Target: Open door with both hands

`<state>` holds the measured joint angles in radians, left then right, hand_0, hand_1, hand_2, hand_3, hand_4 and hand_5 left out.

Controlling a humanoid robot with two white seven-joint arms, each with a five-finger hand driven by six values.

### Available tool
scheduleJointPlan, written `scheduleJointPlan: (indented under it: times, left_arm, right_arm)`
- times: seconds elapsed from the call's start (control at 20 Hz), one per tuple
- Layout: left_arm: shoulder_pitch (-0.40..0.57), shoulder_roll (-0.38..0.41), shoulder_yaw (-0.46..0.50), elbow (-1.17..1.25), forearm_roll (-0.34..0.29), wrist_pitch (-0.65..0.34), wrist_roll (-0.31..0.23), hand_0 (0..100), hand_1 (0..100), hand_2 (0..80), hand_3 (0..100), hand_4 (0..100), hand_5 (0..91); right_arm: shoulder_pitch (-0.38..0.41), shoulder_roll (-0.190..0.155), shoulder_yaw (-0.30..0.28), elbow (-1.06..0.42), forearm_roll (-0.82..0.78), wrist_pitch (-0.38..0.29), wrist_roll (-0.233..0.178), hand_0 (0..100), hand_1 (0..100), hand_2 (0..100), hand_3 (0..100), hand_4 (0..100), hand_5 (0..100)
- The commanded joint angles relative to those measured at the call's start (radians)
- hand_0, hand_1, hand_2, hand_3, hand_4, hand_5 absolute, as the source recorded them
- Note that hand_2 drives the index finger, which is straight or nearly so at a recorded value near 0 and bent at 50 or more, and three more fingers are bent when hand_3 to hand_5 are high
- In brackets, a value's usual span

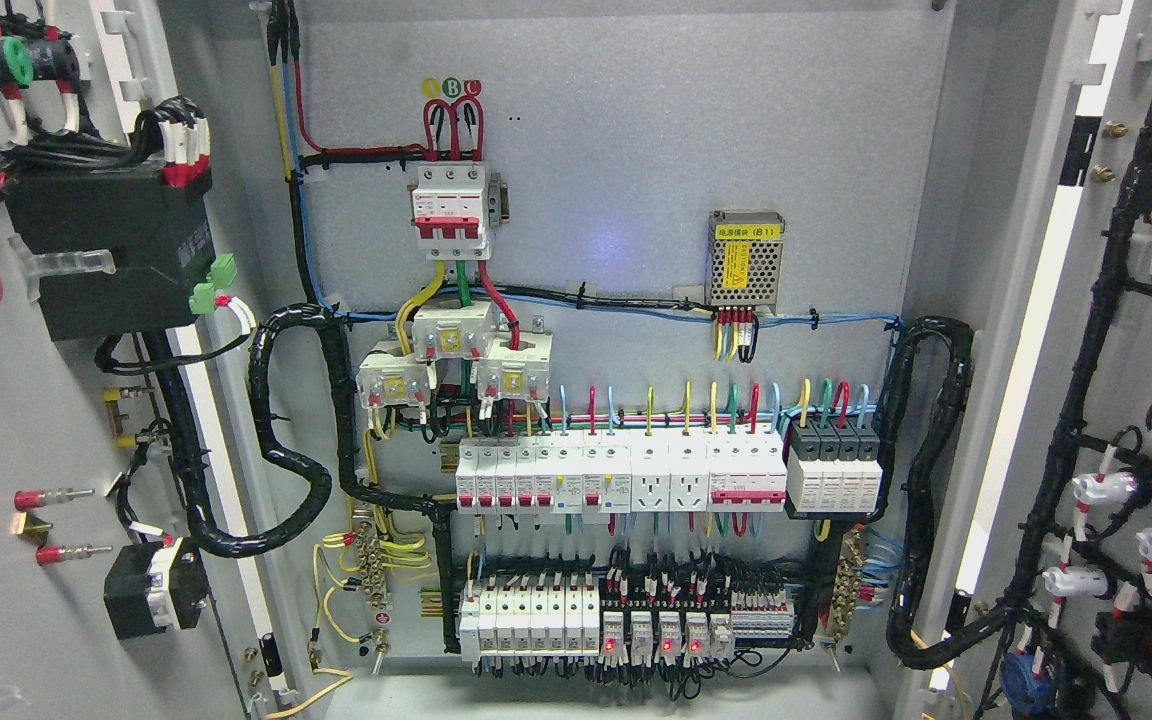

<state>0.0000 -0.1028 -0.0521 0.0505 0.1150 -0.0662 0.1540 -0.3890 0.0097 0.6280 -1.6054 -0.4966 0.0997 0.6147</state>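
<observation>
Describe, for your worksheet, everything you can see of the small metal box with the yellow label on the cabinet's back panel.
The metal box is a small, silvery perforated case mounted upright on the grey back panel, right of centre and above the breaker rows. A yellow strip label runs across its top and a taller yellow label sits on its front; the print is too small to read. Red, yellow and black wires leave its underside and join the blue cable run below. Nothing else touches it.

red-handled main breaker (450, 208), yellow-labelled power supply (747, 258), breaker row (620, 478), relays (666, 634)
</observation>
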Motion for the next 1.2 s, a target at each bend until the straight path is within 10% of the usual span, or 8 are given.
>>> scheduleJointPlan:
  times: [0.0, 0.4, 1.15]
  left_arm:
    - [0.009, 0.0, 0.0, 0.0, 0.0, 0.0, -0.001, 0, 0, 0.0, 0, 0, 0.0]
    - [0.009, 0.0, 0.0, 0.0, 0.0, 0.0, -0.001, 0, 0, 0.0, 0, 0, 0.0]
    - [0.027, 0.012, -0.009, -0.104, -0.002, 0.0, -0.002, 0, 0, 0.0, 0, 0, 0.0]
  right_arm:
    - [0.128, -0.103, -0.146, -0.041, 0.003, -0.014, -0.068, 19, 0, 0, 0, 0, 0]
    - [0.275, -0.175, -0.261, -0.11, 0.003, -0.204, -0.263, 19, 0, 0, 0, 0, 0]
    - [0.559, -0.355, -0.488, -0.312, -0.004, -0.4, -0.26, 19, 0, 0, 0, 0, 0]
